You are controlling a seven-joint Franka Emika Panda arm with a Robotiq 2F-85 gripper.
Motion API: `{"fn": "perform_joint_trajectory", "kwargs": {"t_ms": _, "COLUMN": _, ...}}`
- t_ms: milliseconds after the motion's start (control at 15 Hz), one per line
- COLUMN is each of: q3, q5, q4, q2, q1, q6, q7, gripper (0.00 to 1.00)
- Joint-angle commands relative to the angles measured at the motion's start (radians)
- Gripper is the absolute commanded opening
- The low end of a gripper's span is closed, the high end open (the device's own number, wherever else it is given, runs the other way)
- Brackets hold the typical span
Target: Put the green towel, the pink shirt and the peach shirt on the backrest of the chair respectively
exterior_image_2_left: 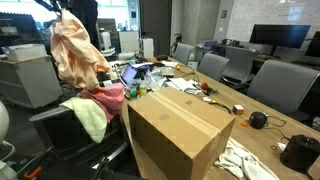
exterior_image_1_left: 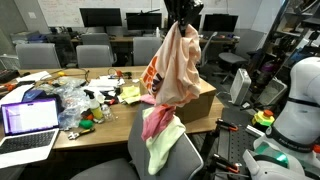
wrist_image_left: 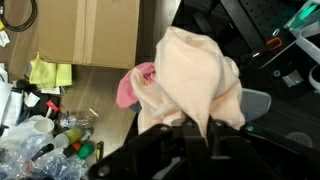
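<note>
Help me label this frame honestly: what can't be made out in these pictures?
- Fingertips of the gripper: buried in the hanging pale peach shirt in both exterior views, dark and blurred in the wrist view.
- Backrest of the grey office chair: largely covered by the rose-pink shirt and pale green towel in both exterior views.
- Towel in the wrist view: hidden behind the peach shirt.

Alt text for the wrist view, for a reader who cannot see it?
The end effector, shut on the peach shirt, holds it bunched in mid-frame. A bit of the pink shirt shows at its picture-left edge, with a cardboard box on a wooden table upper left and cluttered plastic bottles lower left.
</note>
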Motion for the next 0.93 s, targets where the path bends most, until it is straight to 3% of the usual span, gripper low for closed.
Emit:
{"fn": "perform_joint_trajectory", "kwargs": {"t_ms": 0, "q3": 0.016, "q5": -0.024, "q4": 0.059, "q2": 0.031, "q1": 0.005, "q6": -0.040, "q7": -0.017, "gripper": 0.02}}
{"fn": "perform_joint_trajectory", "kwargs": {"t_ms": 867, "q3": 0.103, "q5": -0.085, "q4": 0.008, "q2": 0.002, "q1": 0.030, "q6": -0.045, "q7": 0.064, "gripper": 0.02}}
